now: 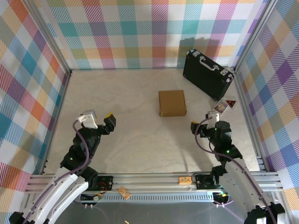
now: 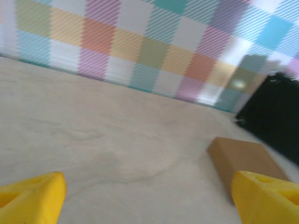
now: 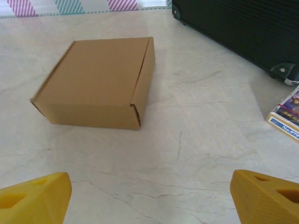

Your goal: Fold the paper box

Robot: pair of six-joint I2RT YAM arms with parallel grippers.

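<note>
The paper box [image 1: 172, 102] lies on the table as a closed, square brown cardboard package, lid up, a little right of centre. Nothing touches it. My left gripper [image 1: 99, 119] hovers near the front left, well short of the box, and is open with nothing between its yellow fingertips [image 2: 32, 196]. From the left wrist the box [image 2: 243, 156] shows at the right, beyond the right fingertip. My right gripper [image 1: 205, 122] is at the front right, also open and holding nothing. From the right wrist the box [image 3: 98, 81] sits ahead and to the left, with bare table between it and the gripper [image 3: 149, 198].
A black hard case [image 1: 208, 73] with silver trim stands at the back right against the wall. A small card pack [image 1: 220, 107] and a dark triangular card [image 1: 231, 102] lie just in front of it. Checked walls enclose the table on three sides.
</note>
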